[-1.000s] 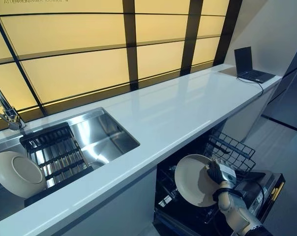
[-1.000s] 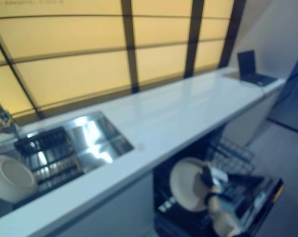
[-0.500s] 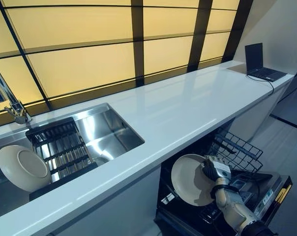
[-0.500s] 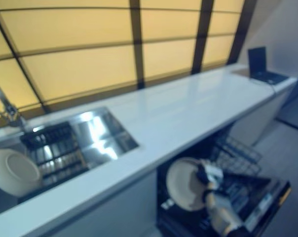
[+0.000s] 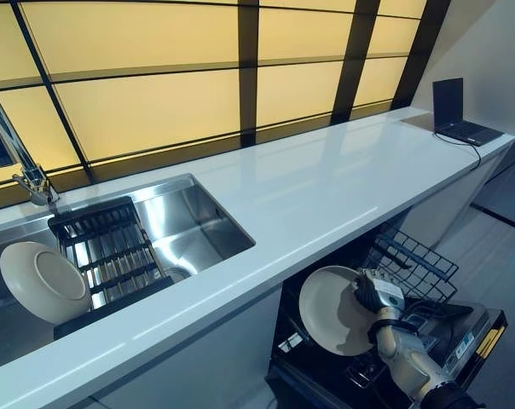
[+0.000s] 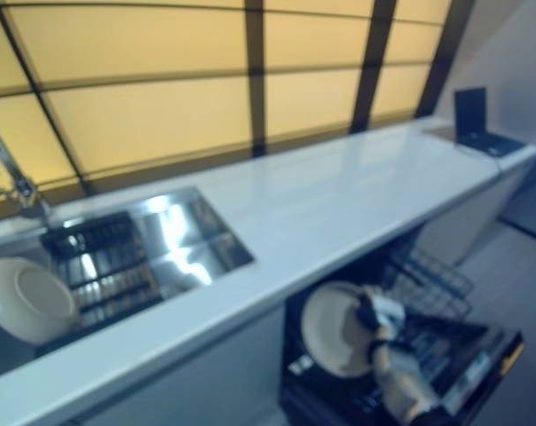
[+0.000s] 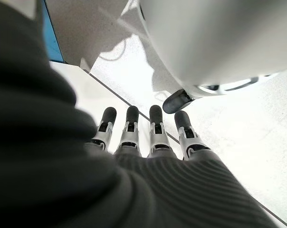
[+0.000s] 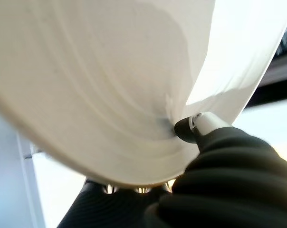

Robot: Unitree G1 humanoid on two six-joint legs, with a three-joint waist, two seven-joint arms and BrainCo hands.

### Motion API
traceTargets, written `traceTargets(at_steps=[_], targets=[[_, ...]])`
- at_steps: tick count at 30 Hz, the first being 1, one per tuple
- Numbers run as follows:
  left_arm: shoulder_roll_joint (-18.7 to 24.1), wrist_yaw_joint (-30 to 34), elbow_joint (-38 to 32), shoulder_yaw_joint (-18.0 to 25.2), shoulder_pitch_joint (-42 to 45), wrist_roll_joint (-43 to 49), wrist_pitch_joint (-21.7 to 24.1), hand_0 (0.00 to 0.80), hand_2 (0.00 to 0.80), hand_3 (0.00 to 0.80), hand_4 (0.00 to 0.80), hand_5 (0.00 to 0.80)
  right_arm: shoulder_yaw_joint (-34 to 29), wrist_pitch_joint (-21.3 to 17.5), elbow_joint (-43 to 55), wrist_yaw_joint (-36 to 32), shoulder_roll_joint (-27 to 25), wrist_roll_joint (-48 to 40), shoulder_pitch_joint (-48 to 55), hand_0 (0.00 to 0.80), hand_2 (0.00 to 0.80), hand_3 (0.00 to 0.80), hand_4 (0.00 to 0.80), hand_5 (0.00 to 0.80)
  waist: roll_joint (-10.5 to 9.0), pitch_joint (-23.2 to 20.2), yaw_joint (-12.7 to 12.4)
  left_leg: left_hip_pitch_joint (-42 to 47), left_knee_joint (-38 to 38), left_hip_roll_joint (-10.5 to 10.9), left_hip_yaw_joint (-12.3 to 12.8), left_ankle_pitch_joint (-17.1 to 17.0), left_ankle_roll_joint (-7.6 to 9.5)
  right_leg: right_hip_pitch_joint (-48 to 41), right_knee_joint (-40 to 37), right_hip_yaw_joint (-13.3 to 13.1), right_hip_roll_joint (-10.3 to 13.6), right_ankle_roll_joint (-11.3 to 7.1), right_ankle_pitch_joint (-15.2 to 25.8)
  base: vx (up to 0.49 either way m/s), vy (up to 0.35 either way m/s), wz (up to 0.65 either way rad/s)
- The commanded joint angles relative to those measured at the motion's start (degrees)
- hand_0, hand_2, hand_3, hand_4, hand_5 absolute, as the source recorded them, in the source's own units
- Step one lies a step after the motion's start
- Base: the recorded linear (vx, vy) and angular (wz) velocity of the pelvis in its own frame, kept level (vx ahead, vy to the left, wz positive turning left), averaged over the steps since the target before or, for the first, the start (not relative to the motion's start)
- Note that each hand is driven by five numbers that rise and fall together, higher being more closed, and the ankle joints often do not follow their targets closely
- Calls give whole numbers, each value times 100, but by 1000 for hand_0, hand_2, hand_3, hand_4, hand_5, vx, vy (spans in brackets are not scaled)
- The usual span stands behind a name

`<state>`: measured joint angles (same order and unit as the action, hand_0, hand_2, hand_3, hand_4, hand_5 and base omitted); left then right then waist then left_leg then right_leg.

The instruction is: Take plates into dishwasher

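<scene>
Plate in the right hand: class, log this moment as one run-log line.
right hand: shut on plate | plate: over open dishwasher, upright | left hand: open, idle | second plate: in sink

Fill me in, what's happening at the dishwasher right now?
The right hand is pinching a cream plate by its rim, holding it upright over the open dishwasher, beside the pulled-out wire rack. It is not yet slotted in. A second plate leans against the drying rack in the sink. The left hand is empty, fingers straight.
</scene>
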<state>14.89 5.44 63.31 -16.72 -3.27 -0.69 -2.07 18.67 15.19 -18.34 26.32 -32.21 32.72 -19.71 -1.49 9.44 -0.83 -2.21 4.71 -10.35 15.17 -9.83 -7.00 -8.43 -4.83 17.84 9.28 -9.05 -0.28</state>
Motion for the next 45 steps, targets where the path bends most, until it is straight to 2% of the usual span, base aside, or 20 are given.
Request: traceTargets(at_steps=[1, 7, 16, 23, 30, 45], targets=[[-1, 57, 232, -110, -72, 246, 39, 0, 0, 0, 0, 0, -610, -167, 416, 205, -528, -97, -74, 800, 800, 800, 800, 800, -166, -156, -14, 38, 29, 231, 77, 484, 444, 469, 541, -216, -247, 355, -82, 0, 0, 0], [34, 85, 272, -12, 49, 288, 81, 0, 0, 0, 0, 0, -1205, -348, 426, 284, -866, -150, 219, 800, 800, 800, 800, 800, -212, -229, 58, 120, 29, 186, 132, 506, 446, 429, 559, -248, -274, 367, -106, 24, -10, -1], [19, 102, 284, -14, 79, 317, 77, 0, 0, 0, 0, 0, -1427, -459, 455, 53, -1020, 6, 341, 800, 800, 800, 800, 800, -218, -280, 103, 153, 29, 178, 146, 516, 439, 417, 572, -269, -290, 384, -129, 4, -1, 0], [4, 111, 275, -132, 26, 358, 35, 0, 0, 0, 0, 0, -1057, -474, 126, -30, -795, 186, 135, 800, 800, 800, 800, 800, -180, -240, 53, 117, 29, 203, 99, 500, 442, 457, 596, -257, -284, 401, -134, 0, 0, 0], [48, 169, 187, -330, -111, 284, 88, 0, 0, 0, 0, 0, -519, -303, -397, 12, -617, 401, -322, 800, 800, 800, 800, 800, -115, -77, -52, 4, 6, 255, -16, 485, 468, 534, 626, -233, -271, 423, -129, -5, -2, 0], [237, 269, 103, -541, -540, 137, 189, 0, 0, 0, 0, 0, -186, -22, -1064, 233, -758, 147, -1075, 800, 800, 800, 800, 800, -2, 293, -134, -317, -47, 336, -210, 449, 510, 915, 816, -246, -216, 424, -122, -28, -15, 6]])
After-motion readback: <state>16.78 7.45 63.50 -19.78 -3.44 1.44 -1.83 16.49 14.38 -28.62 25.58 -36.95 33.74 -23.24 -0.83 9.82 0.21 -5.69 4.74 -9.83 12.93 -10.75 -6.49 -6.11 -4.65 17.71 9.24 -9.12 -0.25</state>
